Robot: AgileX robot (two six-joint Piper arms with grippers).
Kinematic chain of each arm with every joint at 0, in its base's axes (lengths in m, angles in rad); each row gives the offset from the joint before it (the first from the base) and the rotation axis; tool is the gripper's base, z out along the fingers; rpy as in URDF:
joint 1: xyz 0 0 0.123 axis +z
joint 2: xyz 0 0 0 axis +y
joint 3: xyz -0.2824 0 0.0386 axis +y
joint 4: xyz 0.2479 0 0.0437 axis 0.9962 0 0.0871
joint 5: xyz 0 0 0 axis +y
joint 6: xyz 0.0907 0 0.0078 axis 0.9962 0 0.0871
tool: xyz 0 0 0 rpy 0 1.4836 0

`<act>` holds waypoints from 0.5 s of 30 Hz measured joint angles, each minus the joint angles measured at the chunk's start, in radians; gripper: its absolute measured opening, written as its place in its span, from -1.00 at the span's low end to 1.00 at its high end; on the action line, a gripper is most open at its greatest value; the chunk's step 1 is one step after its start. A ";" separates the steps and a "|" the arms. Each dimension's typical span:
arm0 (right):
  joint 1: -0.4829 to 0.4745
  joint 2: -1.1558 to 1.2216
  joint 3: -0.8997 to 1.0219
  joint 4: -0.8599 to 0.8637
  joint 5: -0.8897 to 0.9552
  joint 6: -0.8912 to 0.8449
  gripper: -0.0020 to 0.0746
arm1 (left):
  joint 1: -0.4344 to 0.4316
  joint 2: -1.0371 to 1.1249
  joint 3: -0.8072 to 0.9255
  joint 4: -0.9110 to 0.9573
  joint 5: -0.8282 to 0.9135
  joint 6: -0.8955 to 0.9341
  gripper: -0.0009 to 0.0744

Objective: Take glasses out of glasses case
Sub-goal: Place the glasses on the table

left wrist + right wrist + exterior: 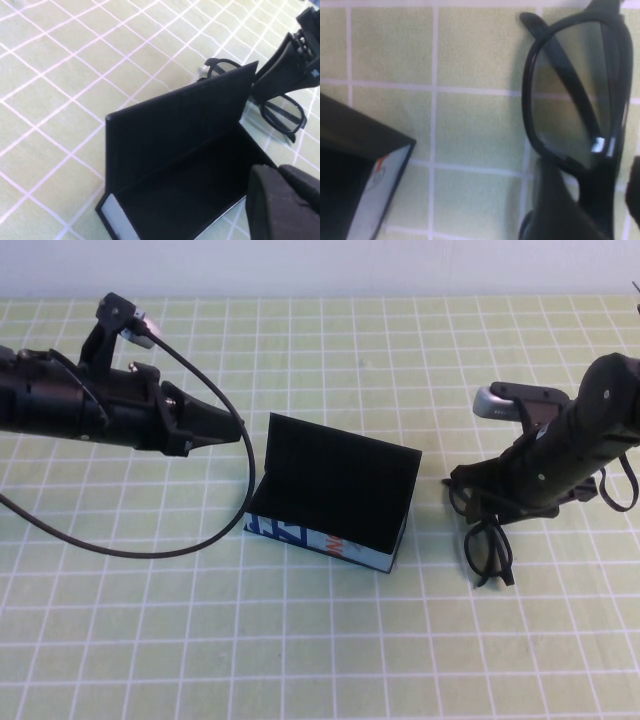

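The glasses case [335, 495] stands open in the middle of the table, lid upright, black inside empty, printed side facing me. It also shows in the left wrist view [175, 135] and the right wrist view [367, 167]. The black glasses [491, 543] are just right of the case, down at the table, one lens toward me. My right gripper [482, 505] is opening around their middle; the right wrist view shows its fingers [555, 205] around the frame [570, 115]. My left gripper [233, 430] is shut and empty, hovering just left of the case's lid [282, 200].
A green mat with a white grid [320, 640] covers the table. The left arm's black cable [150, 552] loops over the mat left of the case. The glasses also show past the lid in the left wrist view [283, 113].
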State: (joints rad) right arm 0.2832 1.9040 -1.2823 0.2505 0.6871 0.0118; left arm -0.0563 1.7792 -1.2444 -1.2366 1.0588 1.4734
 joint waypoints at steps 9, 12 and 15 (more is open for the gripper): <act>0.000 -0.135 -0.024 -0.040 0.154 0.009 -0.21 | 0.000 -0.048 -0.016 -0.008 -0.021 -0.095 -0.99; 0.000 -0.226 -0.024 -0.042 0.256 0.009 -0.41 | 0.000 -0.096 -0.017 -0.008 -0.022 -0.114 -0.99; 0.005 -0.352 0.024 -0.044 0.333 0.009 -0.69 | 0.000 -0.177 -0.017 0.011 -0.034 -0.141 -0.99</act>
State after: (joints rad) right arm 0.2880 1.5520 -1.2579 0.2068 1.0196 0.0203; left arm -0.0563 1.6019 -1.2618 -1.2257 1.0245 1.3329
